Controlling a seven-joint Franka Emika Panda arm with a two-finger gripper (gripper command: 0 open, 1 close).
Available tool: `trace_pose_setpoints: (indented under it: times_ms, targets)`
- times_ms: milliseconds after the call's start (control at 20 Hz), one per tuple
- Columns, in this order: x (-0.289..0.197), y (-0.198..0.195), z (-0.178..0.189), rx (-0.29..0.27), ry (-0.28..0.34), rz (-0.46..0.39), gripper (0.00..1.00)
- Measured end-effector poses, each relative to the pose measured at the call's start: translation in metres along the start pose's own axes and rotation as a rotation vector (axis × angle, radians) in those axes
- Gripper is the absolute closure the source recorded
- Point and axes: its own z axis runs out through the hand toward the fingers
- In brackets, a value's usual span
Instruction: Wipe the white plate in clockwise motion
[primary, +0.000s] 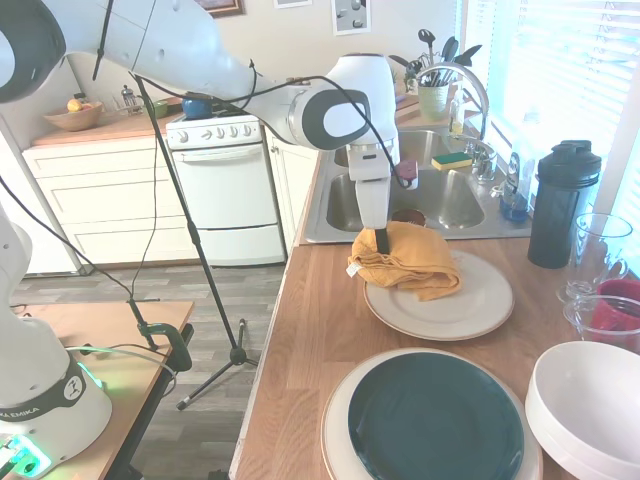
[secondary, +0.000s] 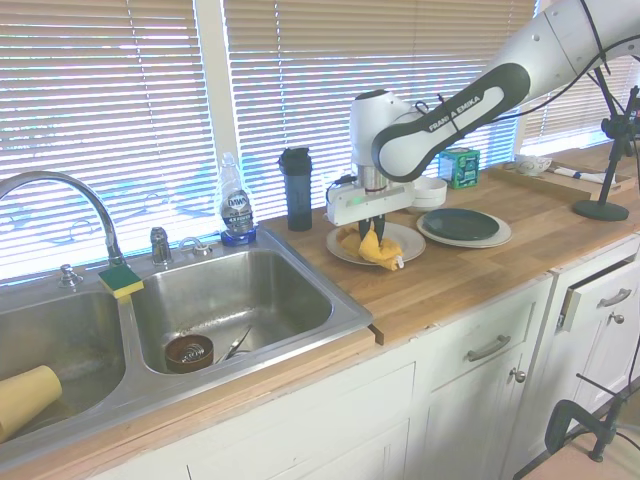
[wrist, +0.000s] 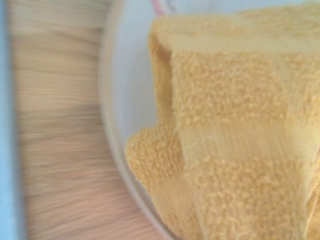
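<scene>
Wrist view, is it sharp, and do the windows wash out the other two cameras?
Wrist view: wood streaked with motion blur, yellow towel sharper. First exterior view: window overexposed at right, white plate still clear. Second exterior view: blinds glare brightly, hand reads fine.

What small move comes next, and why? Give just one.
Probably slide the yellow cloth along the white plate in a clockwise arc toward its bare part. The pincer is shut on the cloth, which sits bunched on the plate's sink-side edge and hangs over the rim, so most of the plate lies uncovered.
</scene>
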Motion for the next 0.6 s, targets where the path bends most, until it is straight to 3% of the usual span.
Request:
trace_pose_setpoints:
  times_ms: [400, 600]
  targets:
    - [-0.051, 0.016, -0.076, 0.061, -0.009, -0.059, 1.0]
    - [-0.085, 0.031, -0.086, 0.061, -0.018, -0.098, 1.0]
